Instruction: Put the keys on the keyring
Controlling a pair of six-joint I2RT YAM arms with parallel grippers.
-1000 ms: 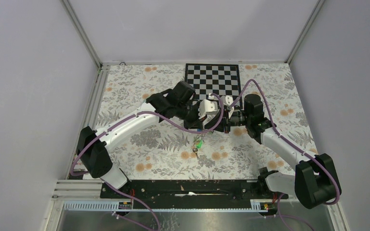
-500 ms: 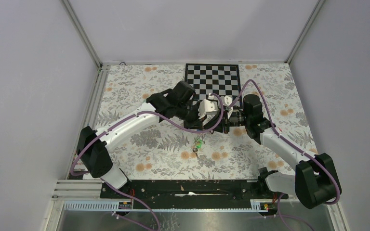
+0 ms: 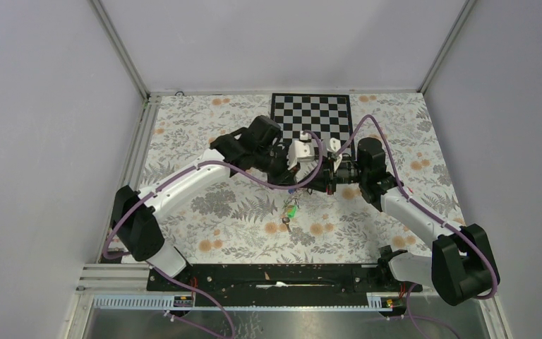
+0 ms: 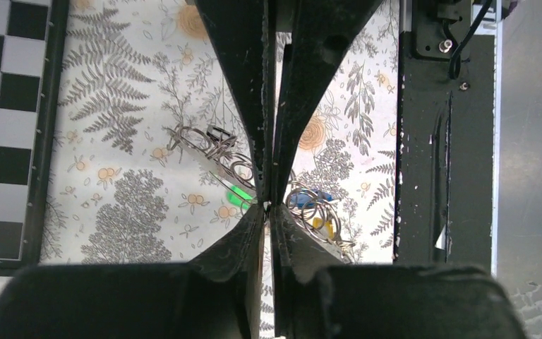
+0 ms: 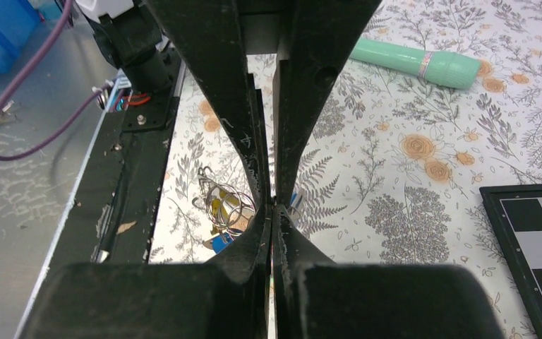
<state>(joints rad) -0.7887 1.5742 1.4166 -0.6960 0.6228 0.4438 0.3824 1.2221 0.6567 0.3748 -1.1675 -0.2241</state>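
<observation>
The keys hang in a small tangle above the flowered table: a green one (image 3: 291,210) (image 4: 238,195), a blue one (image 4: 316,198) (image 5: 223,243) and a yellow one (image 4: 320,223) (image 5: 219,209). Thin silvery wire rings (image 4: 302,210) (image 5: 227,200) loop among them; I cannot tell which is the keyring. My left gripper (image 3: 298,183) (image 4: 268,205) and right gripper (image 3: 320,185) (image 5: 274,205) meet tip to tip just above the tangle. Both are shut. The fingers hide where a wire is pinched.
A black tag with more wire rings (image 4: 215,135) hangs just beyond the tangle. A mint-green cylinder (image 5: 416,62) rests farther off. The checkerboard (image 3: 311,116) sits at the back, the black base rail (image 3: 275,275) at the near edge. Purple cables arc over both wrists.
My right gripper has stayed shut. The left wrist has shifted slightly toward the back. The hanging keys have not moved.
</observation>
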